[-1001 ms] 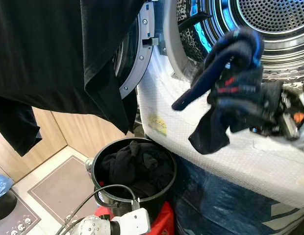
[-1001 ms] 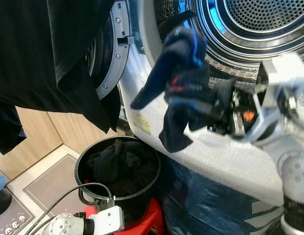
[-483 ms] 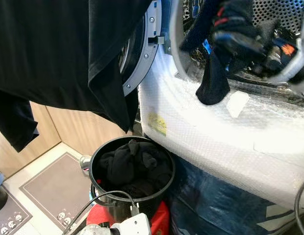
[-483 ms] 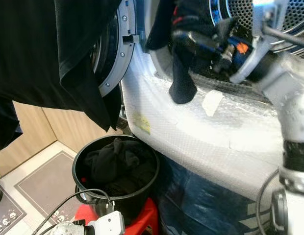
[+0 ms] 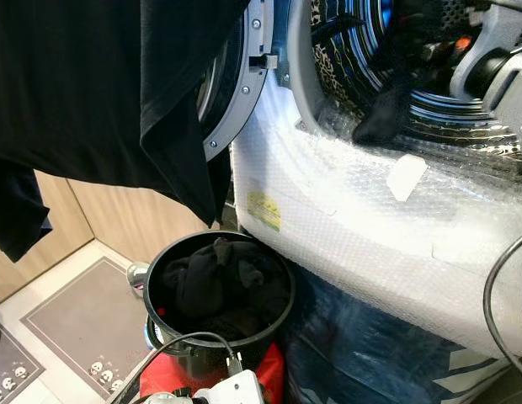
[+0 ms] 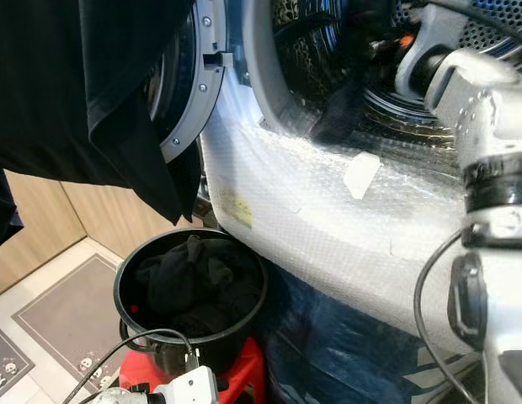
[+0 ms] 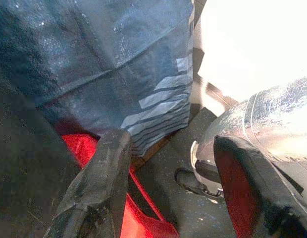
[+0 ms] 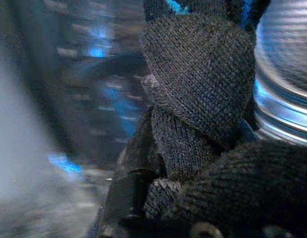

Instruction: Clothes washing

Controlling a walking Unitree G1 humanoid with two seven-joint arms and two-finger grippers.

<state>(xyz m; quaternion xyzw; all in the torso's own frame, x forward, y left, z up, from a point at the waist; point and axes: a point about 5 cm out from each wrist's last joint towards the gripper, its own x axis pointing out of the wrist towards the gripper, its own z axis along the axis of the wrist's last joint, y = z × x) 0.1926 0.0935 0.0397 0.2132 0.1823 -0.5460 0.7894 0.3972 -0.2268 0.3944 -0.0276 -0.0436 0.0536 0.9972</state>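
Observation:
My right arm [image 6: 488, 126] reaches into the washing machine's open drum [image 5: 463, 93]. My right gripper [image 5: 423, 52] is shut on a dark navy knit garment [image 5: 384, 116], whose tail hangs over the drum's rim. In the right wrist view the knit garment [image 8: 200, 84] wraps over one black finger [image 8: 136, 171], with the steel drum wall behind. Low at the front, my left gripper [image 7: 173, 193] stands open and holds nothing. A black bucket [image 5: 158, 282] below the machine holds a pile of dark clothes [image 5: 221, 282].
A large black garment [image 5: 101, 84] hangs at the upper left, in front of the open round door [image 5: 237, 93]. Bubble wrap [image 5: 370, 227] covers the machine's front. The bucket stands on a red stool [image 5: 265, 379] beside a blue bag [image 5: 362, 353]. A grey mat [image 5: 76, 311] lies on the floor.
My right gripper has carried the knit garment from in front of the machine and into the drum. The camera has shifted slightly; the bucket has stayed in place.

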